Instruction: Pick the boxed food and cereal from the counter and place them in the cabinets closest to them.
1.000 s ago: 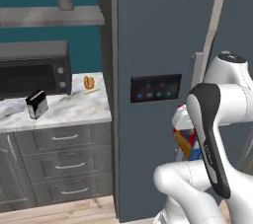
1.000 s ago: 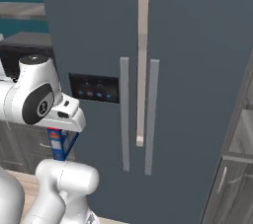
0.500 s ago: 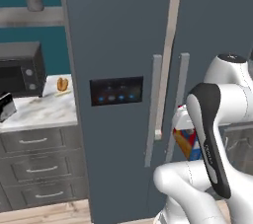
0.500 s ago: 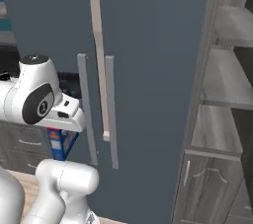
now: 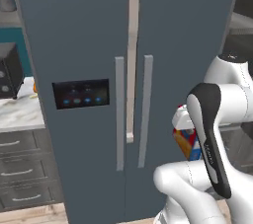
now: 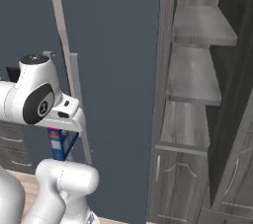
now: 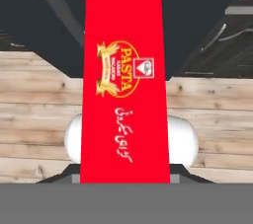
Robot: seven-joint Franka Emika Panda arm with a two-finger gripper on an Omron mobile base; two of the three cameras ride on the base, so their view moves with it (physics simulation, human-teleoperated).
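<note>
My gripper (image 7: 123, 177) is shut on the boxed food, whose red face with a gold emblem runs up the middle of the hand view. From the base, the boxed food hangs under the white hand, red, orange and blue, partly hidden by the forearm. In the right base view the boxed food shows its blue edge below the hand. The cabinets (image 6: 196, 81) stand to the right with open wood-grain shelves. A strip of the counter (image 5: 19, 112) lies at the far left. The cereal is out of view.
The blue-grey fridge (image 5: 99, 45) with long bar handles stands straight ahead, between counter and cabinets. A black microwave (image 5: 9, 70) sits on the counter over grey drawers (image 5: 22, 171). Below the shelves is a closed panelled cabinet door (image 6: 173, 178). Wooden floor lies underneath.
The whole picture has slid left: the base has driven right past the fridge, the counter is leaving the left edge and the cabinets have come in at the right. The gripper still holds the boxed food.
</note>
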